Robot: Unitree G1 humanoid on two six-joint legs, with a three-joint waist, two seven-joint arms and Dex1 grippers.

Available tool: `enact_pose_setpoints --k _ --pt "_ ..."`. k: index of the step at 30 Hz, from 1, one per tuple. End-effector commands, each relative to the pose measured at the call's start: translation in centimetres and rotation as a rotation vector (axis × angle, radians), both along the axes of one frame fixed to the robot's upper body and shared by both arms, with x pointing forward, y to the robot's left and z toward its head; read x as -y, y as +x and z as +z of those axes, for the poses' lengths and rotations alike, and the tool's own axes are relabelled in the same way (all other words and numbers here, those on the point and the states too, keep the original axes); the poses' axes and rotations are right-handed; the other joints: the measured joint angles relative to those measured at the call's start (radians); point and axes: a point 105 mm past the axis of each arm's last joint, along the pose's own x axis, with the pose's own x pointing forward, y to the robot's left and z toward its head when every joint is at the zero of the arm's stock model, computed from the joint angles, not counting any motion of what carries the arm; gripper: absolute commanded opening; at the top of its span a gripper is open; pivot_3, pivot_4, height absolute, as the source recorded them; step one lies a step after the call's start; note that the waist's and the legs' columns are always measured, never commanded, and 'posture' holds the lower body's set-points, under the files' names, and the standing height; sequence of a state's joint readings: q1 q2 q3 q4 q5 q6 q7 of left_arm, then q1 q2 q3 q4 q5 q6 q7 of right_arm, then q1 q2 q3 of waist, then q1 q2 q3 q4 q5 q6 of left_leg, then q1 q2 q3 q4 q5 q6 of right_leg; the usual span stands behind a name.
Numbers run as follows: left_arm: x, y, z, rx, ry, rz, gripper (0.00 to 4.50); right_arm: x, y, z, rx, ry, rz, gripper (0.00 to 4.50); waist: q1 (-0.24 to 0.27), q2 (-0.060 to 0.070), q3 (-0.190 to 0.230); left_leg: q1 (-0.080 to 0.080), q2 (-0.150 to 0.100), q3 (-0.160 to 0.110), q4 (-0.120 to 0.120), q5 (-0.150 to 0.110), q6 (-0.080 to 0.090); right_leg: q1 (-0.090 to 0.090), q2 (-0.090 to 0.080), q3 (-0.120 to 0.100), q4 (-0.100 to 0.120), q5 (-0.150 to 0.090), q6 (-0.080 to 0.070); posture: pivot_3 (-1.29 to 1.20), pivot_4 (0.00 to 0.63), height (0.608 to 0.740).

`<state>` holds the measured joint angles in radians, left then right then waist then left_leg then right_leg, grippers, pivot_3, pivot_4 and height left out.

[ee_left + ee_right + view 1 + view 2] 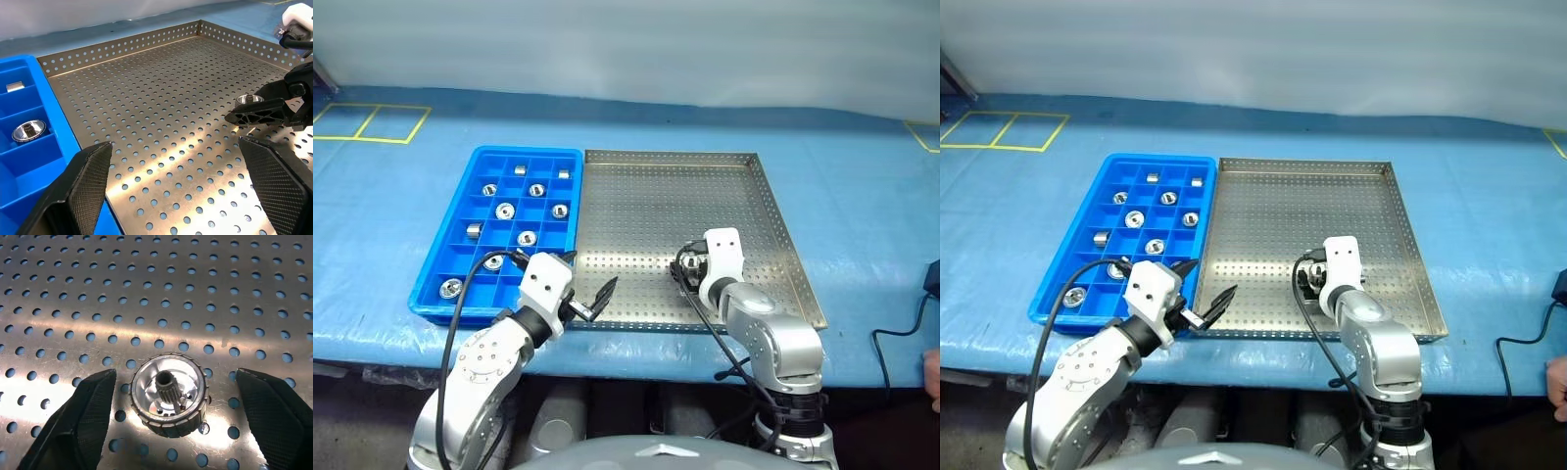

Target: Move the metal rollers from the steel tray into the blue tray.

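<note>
Straddling one small shiny silver metal roller [169, 400], the right gripper [171, 423] has both black fingers spread w/ gaps either side, nothing grasped; roller sits upright on the perforated silver steel tray [656, 196] near its front. Left gripper [590, 295] hangs released over the front edge btw steel tray & bright blue plastic grid tray [460, 196], which holds other rollers in separate compartments

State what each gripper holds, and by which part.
Nothing held. The right gripper straddles a metal roller without touching; the left gripper is open, empty.
</note>
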<state>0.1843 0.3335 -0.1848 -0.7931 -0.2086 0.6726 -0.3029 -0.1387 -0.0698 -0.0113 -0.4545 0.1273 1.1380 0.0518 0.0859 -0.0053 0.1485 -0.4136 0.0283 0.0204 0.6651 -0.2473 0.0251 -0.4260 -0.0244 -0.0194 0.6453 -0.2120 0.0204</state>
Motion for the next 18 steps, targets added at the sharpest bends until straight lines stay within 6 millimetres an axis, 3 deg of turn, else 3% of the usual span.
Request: enact_pose_setpoints --k 1,5,10,18 --pt "0.3 -0.1 0.7 0.029 -0.017 -0.003 4.5 -0.3 0.6 1.7 0.072 0.009 0.013 2.87 0.0 0.0 0.0 0.0 0.0 0.0 0.0 0.0 0.0 0.0 0.0 0.0 0.0 0.0 0.0 0.26 0.15 0.74" --pt "0.0 0.0 0.8 0.037 -0.022 0.02 4.5 -1.3 1.1 3.0 0.113 0.019 0.053 1.69 0.0 0.0 0.0 0.0 0.0 0.001 0.0 0.0 0.0 -0.001 0.0 0.002 0.0 0.0 0.001 0.27 0.15 0.74" --pt "-0.8 0.3 1.1 0.062 -0.016 0.083 4.5 -3.1 1.9 5.0 0.173 0.024 0.131 1.7 0.003 0.0 0.0 0.0 0.0 0.001 -0.001 0.0 0.0 -0.001 0.0 0.002 0.0 0.001 0.002 0.3 0.15 0.74" --pt "-4.7 0.2 2.1 0.153 -0.004 0.361 4.5 -8.8 2.8 9.1 0.307 0.031 0.432 1.7 0.021 0.0 0.0 0.0 0.0 0.001 -0.003 0.0 0.0 -0.002 0.001 0.001 0.0 0.002 0.003 0.43 0.15 0.74"
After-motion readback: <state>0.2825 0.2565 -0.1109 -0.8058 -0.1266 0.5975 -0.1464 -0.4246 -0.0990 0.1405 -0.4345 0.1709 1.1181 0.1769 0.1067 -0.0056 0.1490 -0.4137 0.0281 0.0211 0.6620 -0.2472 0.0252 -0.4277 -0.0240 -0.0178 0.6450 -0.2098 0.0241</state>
